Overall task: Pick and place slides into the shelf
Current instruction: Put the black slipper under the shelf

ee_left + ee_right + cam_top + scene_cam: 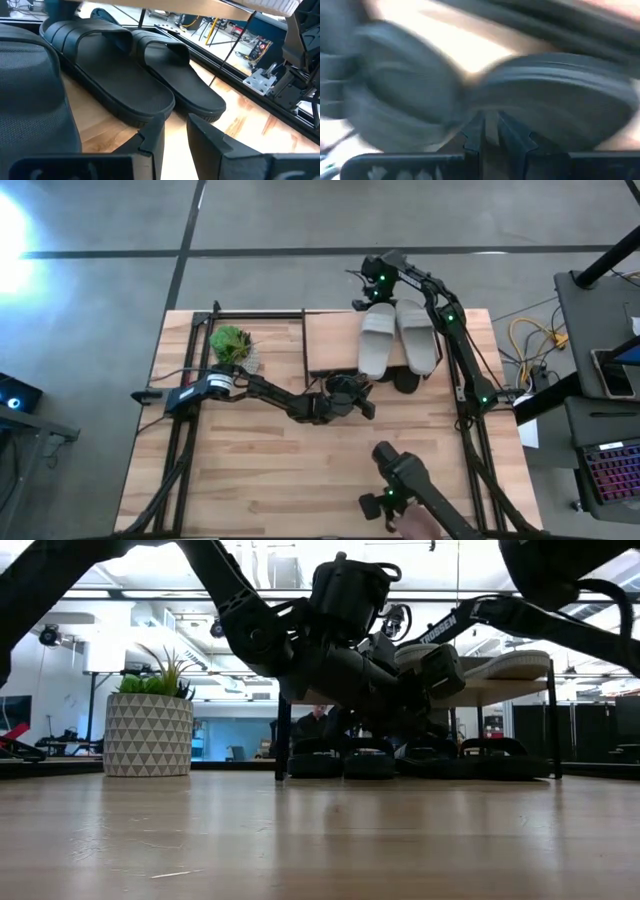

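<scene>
Slides going onto the shelf, black ones under the plank right now

Two light grey slides (397, 340) sit side by side on the shelf (330, 343) plank top, around 1 o'clock from table centre. Black slides (125, 80) lie on the table under the plank, heels toward the left gripper (345, 395). That gripper sits low at the shelf's front edge, arm stretched in from 9 o'clock, fingers narrowly apart and holding nothing I can see. Looks like the tucking-under step; next move probably calls for a careful nudge or backing straight out without clipping the frame legs. Right gripper (487, 131) is nearly shut, pointed at something dark and blurry, can't tell if it's gripping.
</scene>
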Available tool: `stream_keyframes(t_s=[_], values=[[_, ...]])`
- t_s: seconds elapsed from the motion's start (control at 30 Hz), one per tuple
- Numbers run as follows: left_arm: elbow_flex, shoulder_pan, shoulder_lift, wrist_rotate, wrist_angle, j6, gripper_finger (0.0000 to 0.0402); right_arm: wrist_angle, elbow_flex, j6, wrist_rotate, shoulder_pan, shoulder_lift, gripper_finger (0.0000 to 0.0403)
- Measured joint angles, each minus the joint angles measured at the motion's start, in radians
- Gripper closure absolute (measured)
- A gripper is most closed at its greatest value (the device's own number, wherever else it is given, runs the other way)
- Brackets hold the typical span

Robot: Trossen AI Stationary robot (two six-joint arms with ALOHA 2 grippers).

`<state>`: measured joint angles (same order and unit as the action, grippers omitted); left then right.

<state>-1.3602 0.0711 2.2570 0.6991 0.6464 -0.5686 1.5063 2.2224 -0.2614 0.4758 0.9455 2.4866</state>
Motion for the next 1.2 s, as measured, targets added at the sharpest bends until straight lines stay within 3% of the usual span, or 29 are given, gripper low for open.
stream_keyframes(t_s=[0.13, 0.3, 0.53, 0.67, 0.83, 1.2], values=[[0.000, 0.000, 0.000, 0.000, 0.000, 0.000, 0.0334, 0.016, 0.001, 0.001, -0.128, 0.002, 0.000, 0.0360], [0.000, 0.000, 0.000, 0.000, 0.000, 0.000, 0.0334, 0.065, 0.026, -0.001, -0.139, 0.004, 0.000, 0.0360], [0.000, 0.000, 0.000, -0.005, 0.000, 0.001, 0.0334, 0.019, 0.130, 0.056, -0.061, 0.003, -0.005, 0.0360], [0.000, -0.002, 0.000, -0.006, 0.000, 0.001, 0.0334, -0.006, 0.126, 0.030, 0.085, 0.005, -0.018, 0.0360], [0.000, -0.004, 0.000, -0.006, 0.000, 0.008, 0.0334, 0.030, 0.120, 0.030, 0.038, -0.006, 0.009, 0.0360], [0.003, -0.004, 0.000, -0.007, 0.000, 0.009, 0.0334, 0.013, 0.121, 0.034, 0.047, -0.035, 0.069, 0.0360]])
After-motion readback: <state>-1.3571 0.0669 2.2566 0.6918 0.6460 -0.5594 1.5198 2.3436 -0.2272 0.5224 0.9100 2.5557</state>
